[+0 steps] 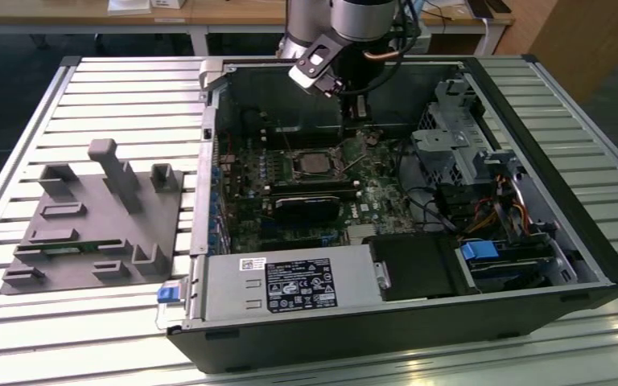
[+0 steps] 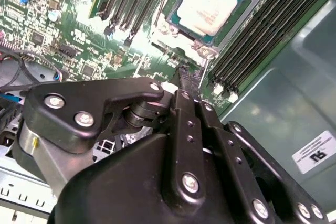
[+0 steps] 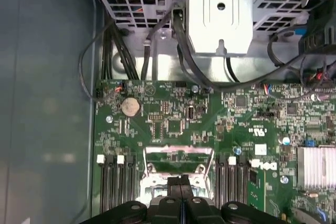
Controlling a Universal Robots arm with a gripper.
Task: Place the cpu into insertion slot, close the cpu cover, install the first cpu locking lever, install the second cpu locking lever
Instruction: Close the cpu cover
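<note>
Cpu (image 2: 207,1) sits in the insertion slot (image 2: 206,51). The cpu cover (image 3: 178,153) stands raised. The hand (image 1: 359,111), fingers together, hovers at the slot's one o'clock in the exterior view.

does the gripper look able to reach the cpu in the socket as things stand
Probably yes: the gripper hangs close beside the cpu inside the open case, and the second wrist view shows nothing standing between them.

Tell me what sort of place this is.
Probably a robotics lab or workshop: an opened computer case lies on a slatted metal table, a grey parts fixture sits beside it, and wooden desks stand behind.
</note>
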